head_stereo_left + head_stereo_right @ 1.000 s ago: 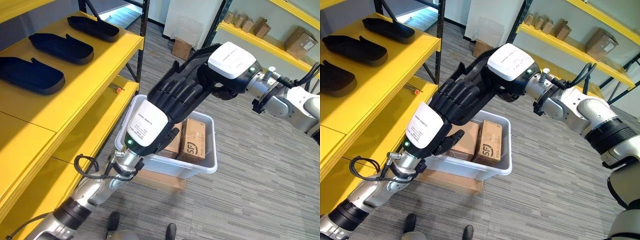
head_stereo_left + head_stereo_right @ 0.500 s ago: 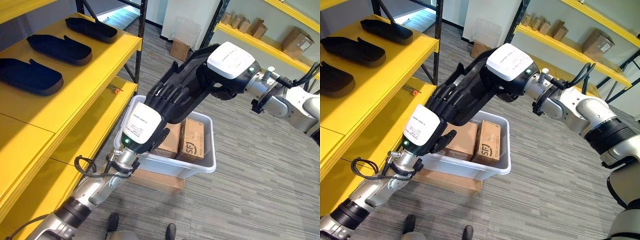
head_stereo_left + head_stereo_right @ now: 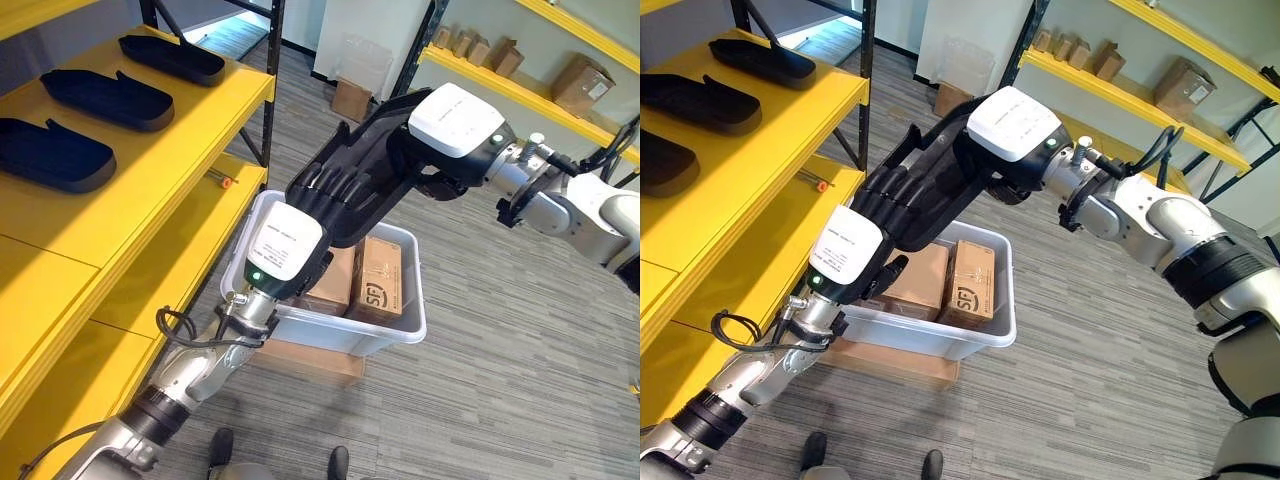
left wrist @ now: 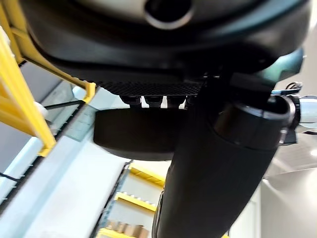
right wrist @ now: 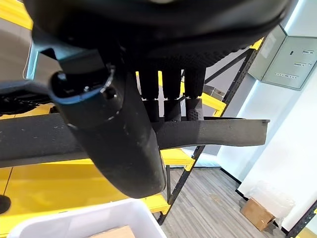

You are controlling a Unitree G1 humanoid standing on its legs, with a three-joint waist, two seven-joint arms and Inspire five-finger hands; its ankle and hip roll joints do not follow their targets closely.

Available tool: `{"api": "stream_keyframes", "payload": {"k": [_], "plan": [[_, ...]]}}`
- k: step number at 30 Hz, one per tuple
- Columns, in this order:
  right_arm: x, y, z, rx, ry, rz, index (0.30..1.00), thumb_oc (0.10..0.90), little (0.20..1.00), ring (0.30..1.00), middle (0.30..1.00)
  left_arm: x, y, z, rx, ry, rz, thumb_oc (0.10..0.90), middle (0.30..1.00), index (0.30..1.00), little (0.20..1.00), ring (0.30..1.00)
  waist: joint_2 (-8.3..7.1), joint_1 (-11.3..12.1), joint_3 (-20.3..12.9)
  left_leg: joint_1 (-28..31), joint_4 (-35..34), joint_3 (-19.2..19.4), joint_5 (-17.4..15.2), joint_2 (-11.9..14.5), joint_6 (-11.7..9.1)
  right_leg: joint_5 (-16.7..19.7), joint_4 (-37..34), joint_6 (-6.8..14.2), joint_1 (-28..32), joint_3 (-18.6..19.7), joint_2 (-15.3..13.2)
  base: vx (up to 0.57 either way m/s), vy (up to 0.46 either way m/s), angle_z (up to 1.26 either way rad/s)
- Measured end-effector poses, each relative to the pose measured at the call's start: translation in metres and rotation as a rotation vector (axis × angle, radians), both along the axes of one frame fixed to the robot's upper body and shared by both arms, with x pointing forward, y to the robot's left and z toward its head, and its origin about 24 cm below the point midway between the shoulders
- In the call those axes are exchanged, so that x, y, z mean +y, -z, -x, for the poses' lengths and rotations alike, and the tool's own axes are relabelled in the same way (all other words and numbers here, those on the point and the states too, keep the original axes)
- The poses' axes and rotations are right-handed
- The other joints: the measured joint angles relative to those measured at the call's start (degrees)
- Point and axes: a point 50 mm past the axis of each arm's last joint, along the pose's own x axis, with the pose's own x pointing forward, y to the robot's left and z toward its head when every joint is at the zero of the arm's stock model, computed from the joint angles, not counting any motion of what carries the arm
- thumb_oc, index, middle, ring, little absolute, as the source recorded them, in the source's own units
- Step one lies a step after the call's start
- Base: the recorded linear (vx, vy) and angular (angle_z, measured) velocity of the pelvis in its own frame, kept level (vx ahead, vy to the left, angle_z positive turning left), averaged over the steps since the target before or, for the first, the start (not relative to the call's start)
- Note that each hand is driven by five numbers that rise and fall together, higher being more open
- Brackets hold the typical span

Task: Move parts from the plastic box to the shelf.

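A long black part (image 3: pixel 375 150) hangs above the white plastic box (image 3: pixel 405 325), carried by the right hand. The right hand (image 3: pixel 425 165) curls around its far end, the left hand (image 3: pixel 335 195) lies open at the near end. If the right hand lets go early, it probably drops short of the yellow shelf (image 3: pixel 170 150).

Even, bright indoor light lit my workspace; soft shadows fell under white plastic box (image 3: pixel 330 325). My wrist views sat close, my hands dark and blurred, pale glare beyond yellow shelf (image 3: pixel 150 150).
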Motion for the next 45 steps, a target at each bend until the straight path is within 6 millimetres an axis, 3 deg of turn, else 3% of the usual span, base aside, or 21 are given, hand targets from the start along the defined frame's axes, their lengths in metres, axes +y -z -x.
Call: {"api": "stream_keyframes", "payload": {"k": [11, 23, 45], "plan": [[0.009, 0.002, -0.002, 0.005, -0.016, -0.014, 0.3, 0.4, 0.3, 0.3, 0.3, -0.01, -0.009, -0.006, -0.048, 0.017, -0.025, 0.9, 1.0, 1.0, 1.0, 1.0, -0.13, -0.48, -0.11, 0.64, -0.01, 1.3, -0.05, 0.01, 0.05, 0.21, 0.0, -0.13, -0.12, 1.17, -0.03, 0.0, 0.004, -0.05], [0.009, 0.003, -0.002, 0.008, -0.018, -0.01, 0.3, 0.4, 0.3, 0.3, 0.3, 0.001, -0.001, -0.016, -0.022, -0.085, -0.039, 0.9, 1.0, 1.0, 1.0, 1.0, -0.25, -0.49, -0.21, 0.63, -0.01, 1.4, -0.05, 0.03, 0.06, 0.25, 0.0, -0.15, -0.18, 1.24, -0.02, 0.0, 0.0, 0.0], [0.01, 0.003, -0.002, 0.013, -0.017, -0.008, 0.3, 0.4, 0.3, 0.3, 0.3, 0.005, -0.002, -0.016, -0.043, -0.094, -0.037, 0.9, 1.0, 1.0, 1.0, 1.0, -0.36, -0.55, -0.29, 0.62, -0.01, 1.49, -0.14, 0.05, 0.05, 0.24, 0.0, -0.14, -0.27, 1.36, -0.04, 0.0, 0.0, 0.0]]}}
